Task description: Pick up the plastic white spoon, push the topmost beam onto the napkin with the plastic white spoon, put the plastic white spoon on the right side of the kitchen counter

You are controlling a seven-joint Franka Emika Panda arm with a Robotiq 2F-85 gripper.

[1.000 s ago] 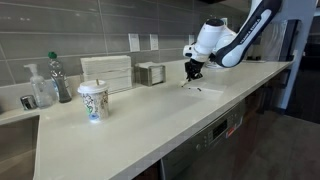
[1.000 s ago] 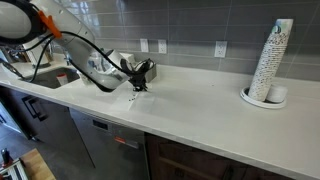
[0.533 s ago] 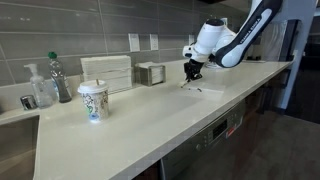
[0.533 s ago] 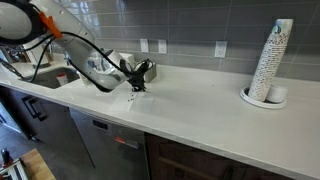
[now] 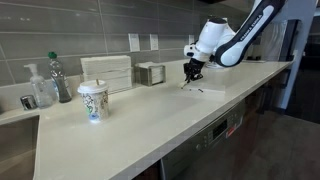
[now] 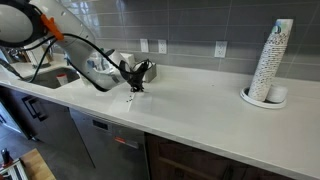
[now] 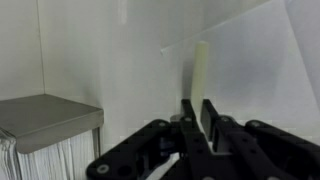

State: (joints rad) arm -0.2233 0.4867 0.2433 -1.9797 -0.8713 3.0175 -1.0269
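My gripper (image 7: 200, 105) is shut on the plastic white spoon (image 7: 201, 68), a pale thin strip that sticks out past the fingertips toward the counter. In both exterior views the gripper (image 5: 192, 71) (image 6: 138, 78) points down just above the kitchen counter (image 5: 130, 125), near the back wall. The napkin (image 7: 255, 70) (image 5: 207, 90) (image 6: 132, 98) is a flat white sheet under and beside the spoon; in an exterior view it lies by the gripper. A small dark speck lies under the gripper. No beam can be made out.
A printed paper cup (image 5: 93, 101) stands mid-counter. A metal napkin holder (image 5: 150, 74) and a stack of white paper towels stand by the wall, with bottles (image 5: 58, 78) near the sink (image 5: 15, 110). A tall cup stack (image 6: 271, 62) stands at the far end.
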